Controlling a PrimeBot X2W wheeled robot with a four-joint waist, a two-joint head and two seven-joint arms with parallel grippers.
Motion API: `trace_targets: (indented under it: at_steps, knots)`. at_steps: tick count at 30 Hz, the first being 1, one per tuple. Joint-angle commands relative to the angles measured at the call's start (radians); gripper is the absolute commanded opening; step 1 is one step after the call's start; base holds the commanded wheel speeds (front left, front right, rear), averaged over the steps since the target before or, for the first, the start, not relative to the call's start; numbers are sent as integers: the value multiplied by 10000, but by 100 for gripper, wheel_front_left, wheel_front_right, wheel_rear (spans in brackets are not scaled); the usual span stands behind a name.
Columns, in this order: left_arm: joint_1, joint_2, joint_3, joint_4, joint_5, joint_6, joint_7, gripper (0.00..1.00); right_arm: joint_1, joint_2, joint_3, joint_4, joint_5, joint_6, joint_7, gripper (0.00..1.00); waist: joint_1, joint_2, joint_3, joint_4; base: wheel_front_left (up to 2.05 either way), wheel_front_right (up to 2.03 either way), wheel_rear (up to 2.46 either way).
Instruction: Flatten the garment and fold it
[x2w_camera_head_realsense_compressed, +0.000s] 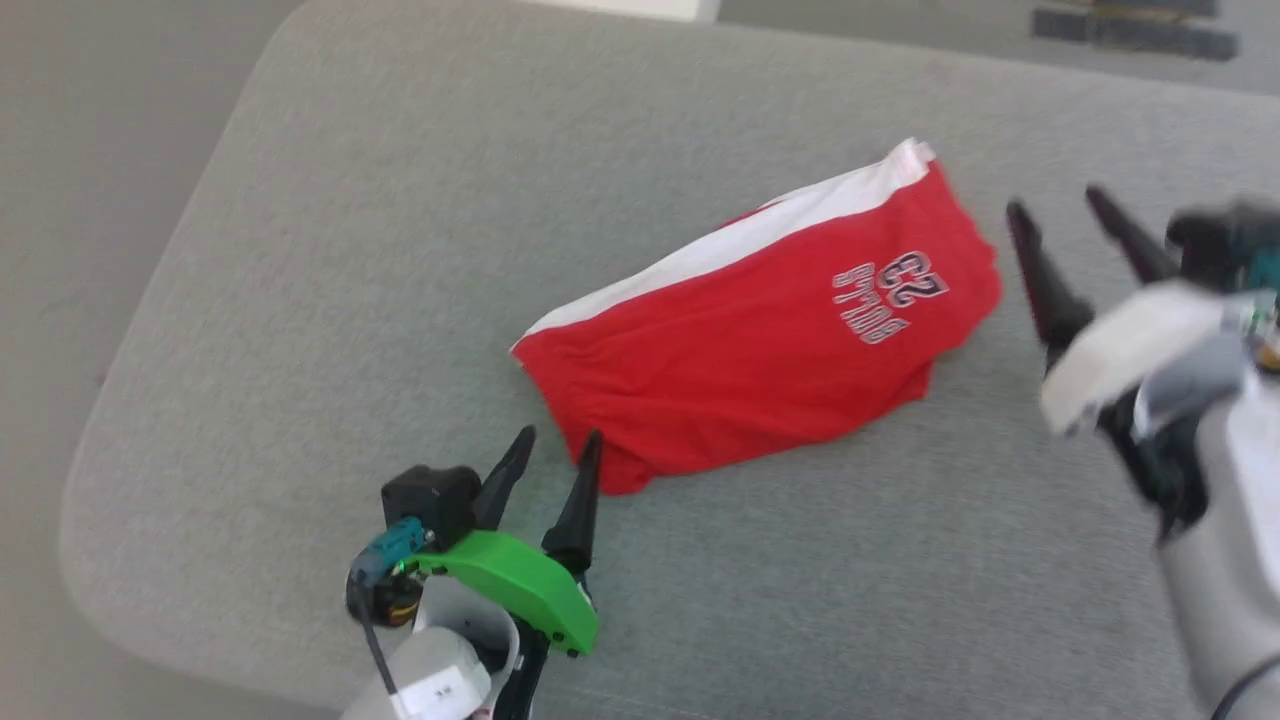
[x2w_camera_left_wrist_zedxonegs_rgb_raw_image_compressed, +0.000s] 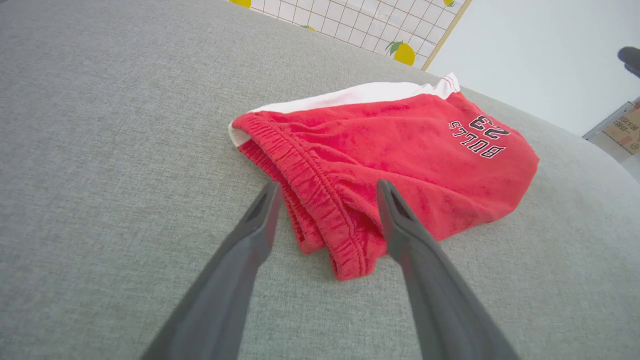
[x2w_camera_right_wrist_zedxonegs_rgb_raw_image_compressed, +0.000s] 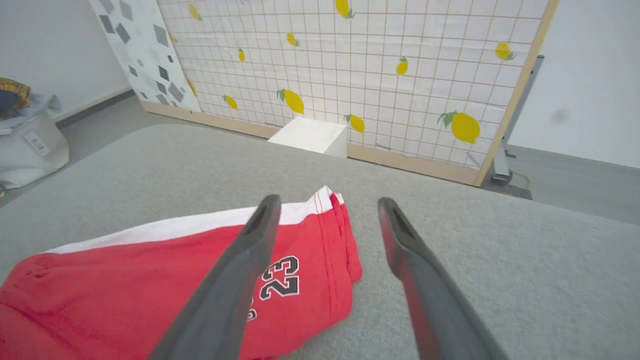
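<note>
The garment (x2w_camera_head_realsense_compressed: 750, 340) is a pair of bright red shorts with a white side stripe and a "BULLS 23" print, lying folded in half on the grey cushioned surface (x2w_camera_head_realsense_compressed: 400, 250). My left gripper (x2w_camera_head_realsense_compressed: 560, 445) stands open at the waistband end, its fingers just short of the elastic band (x2w_camera_left_wrist_zedxonegs_rgb_raw_image_compressed: 320, 200). The left wrist view has the garment (x2w_camera_left_wrist_zedxonegs_rgb_raw_image_compressed: 400, 150) straddled by the two fingertips with nothing pinched. My right gripper (x2w_camera_head_realsense_compressed: 1060, 205) is open, raised just right of the hem end. In the right wrist view the garment (x2w_camera_right_wrist_zedxonegs_rgb_raw_image_compressed: 150, 280) lies below and left of my right gripper (x2w_camera_right_wrist_zedxonegs_rgb_raw_image_compressed: 325, 205).
The grey surface has rounded edges, with floor at the left (x2w_camera_head_realsense_compressed: 60, 200). Beyond it stand a lemon-print grid panel (x2w_camera_right_wrist_zedxonegs_rgb_raw_image_compressed: 375, 75), a white box (x2w_camera_right_wrist_zedxonegs_rgb_raw_image_compressed: 310, 135) and a laundry bag (x2w_camera_right_wrist_zedxonegs_rgb_raw_image_compressed: 27, 145). A cardboard box (x2w_camera_left_wrist_zedxonegs_rgb_raw_image_compressed: 622, 130) sits far right.
</note>
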Motion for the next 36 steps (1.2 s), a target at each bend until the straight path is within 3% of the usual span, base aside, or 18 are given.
trace_targets:
  at_steps: [1, 8, 14, 19, 20, 21, 22, 29, 36]
  knots:
    - [42, 23, -22, 193, 201, 165, -107, 100, 522, 317, -277, -341, -236, -13, -204, 100, 0, 0, -460, -519, 0, 0, 0]
    - [-250, -173, -68, 1526, 670, 899, -223, 100, 2328, 1814, -1248, -1898, -954, -13, -514, 100, 0, 0, -442, -1043, 0, 0, 0]
    - [-583, -318, -17, 2430, 626, 1313, 249, 100, 2888, 2214, -1451, -2401, -1183, -13, -357, 100, 0, 0, -250, -1281, 0, 0, 0]
    - [-847, -426, -159, 2844, 440, 1116, 786, 100, 2876, 2305, -1543, -2527, -1340, -13, -187, 100, 0, 0, -39, -1274, 0, 0, 0]
    - [-884, -440, -198, 2891, 428, 1075, 846, 46, 2833, 2315, -1587, -2493, -1388, -13, -144, 100, 0, 0, 1, -1248, 0, 0, 0]
    - [-915, -446, -241, 2917, 435, 1046, 889, 14, 2785, 2321, -1636, -2441, -1455, -13, -92, 100, 0, 0, 41, -1220, 0, 0, 0]
    - [-947, -462, -276, 2927, 426, 1003, 916, 0, 2706, 2328, -1687, -2353, -1557, -13, -23, 100, 0, 0, 85, -1183, 0, 0, 0]
    - [-1166, -516, -415, 2741, 435, 803, 852, 0, 1512, 2361, -1918, -1246, -1867, -13, 137, 100, 0, 0, 387, -812, 0, 0, 0]
    - [-1550, -584, -636, 2257, 630, 727, 767, 0, -650, 2368, -2037, 1018, -2256, -13, 435, 100, 0, 0, 900, -243, 0, 0, 0]
